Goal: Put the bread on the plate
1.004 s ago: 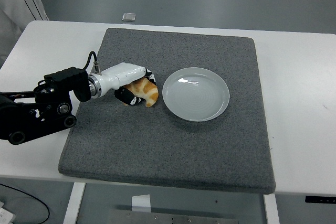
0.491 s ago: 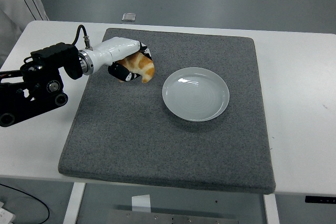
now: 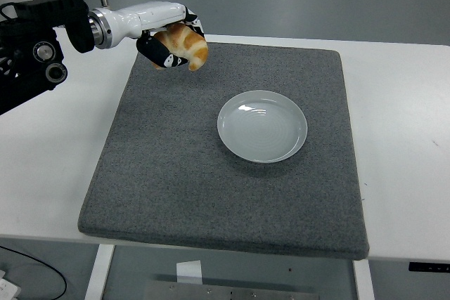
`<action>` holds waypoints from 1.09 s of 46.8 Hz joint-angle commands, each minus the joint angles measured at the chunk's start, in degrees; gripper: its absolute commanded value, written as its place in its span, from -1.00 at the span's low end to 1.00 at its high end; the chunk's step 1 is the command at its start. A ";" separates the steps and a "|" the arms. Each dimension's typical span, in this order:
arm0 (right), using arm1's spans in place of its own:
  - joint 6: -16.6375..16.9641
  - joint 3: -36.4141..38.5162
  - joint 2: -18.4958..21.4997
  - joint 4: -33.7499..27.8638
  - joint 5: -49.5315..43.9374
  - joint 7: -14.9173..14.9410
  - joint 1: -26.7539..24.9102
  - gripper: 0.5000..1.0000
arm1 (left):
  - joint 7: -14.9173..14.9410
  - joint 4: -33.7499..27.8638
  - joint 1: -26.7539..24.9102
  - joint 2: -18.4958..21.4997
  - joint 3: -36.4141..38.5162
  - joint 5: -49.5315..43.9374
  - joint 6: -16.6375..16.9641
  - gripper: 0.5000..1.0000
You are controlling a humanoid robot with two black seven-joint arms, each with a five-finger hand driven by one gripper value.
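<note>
Head view: the grey mat (image 3: 232, 173) fills the middle of the white table (image 3: 408, 124), its felt-like surface bare apart from the plate (image 3: 262, 126), which sits a little right of centre. Wide bare stretches of mat lie below the plate and to its left, and bare tabletop runs along both side edges of the frame. The mat's lower edge lies close to the table's near edge at the bottom.

In the upper left, the left hand (image 3: 167, 38) comes in on its black arm, with a glossy white shell over the wrist and black fingers (image 3: 163, 55). Those fingers are curled around the bread (image 3: 186, 46), clamped on it from below and behind. The bread is held in the air over the mat's upper left corner, well apart from the plate. It is a curved, golden-brown crescent with a paler striped crust; its long axis slants from upper left down to lower right, the free tip pointing toward the lower right.

The plate is round, shallow, pale grey-white and shiny, with faint rings and a small glint on its upper rim.
</note>
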 commanded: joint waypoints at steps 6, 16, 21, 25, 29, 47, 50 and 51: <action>0.01 0.00 0.00 0.00 0.00 0.00 0.00 0.73 | -0.04 0.20 -3.58 -0.09 -0.14 -1.40 -3.04 -1.00; 0.01 0.00 0.00 0.00 0.00 0.00 0.00 0.73 | -0.21 0.82 -7.01 -0.35 -0.14 -2.19 -6.03 -1.00; 0.01 0.00 0.00 0.00 0.00 0.00 0.00 0.73 | -0.30 1.08 -7.62 -0.61 -0.14 -2.19 -6.47 -1.00; 0.01 0.00 0.00 0.00 0.00 0.00 0.00 0.73 | -0.30 1.08 -7.89 -0.88 -0.05 -2.28 -6.47 -1.00; 0.01 0.00 0.00 0.00 0.00 0.00 0.00 0.73 | -0.30 1.17 -7.98 -1.49 -0.05 -2.28 -6.47 -1.00; 0.01 0.00 0.00 0.00 0.00 0.00 0.00 0.73 | -0.30 3.28 -9.03 -8.17 0.39 -2.28 -6.47 -1.00; 0.01 0.00 0.00 0.00 0.00 0.00 0.00 0.73 | -0.30 3.98 -9.12 -9.40 0.48 -2.19 -6.47 -1.00; 0.01 0.00 0.00 0.00 0.00 0.00 0.00 0.73 | -0.30 4.07 -9.12 -9.84 0.48 -2.19 -6.47 -1.00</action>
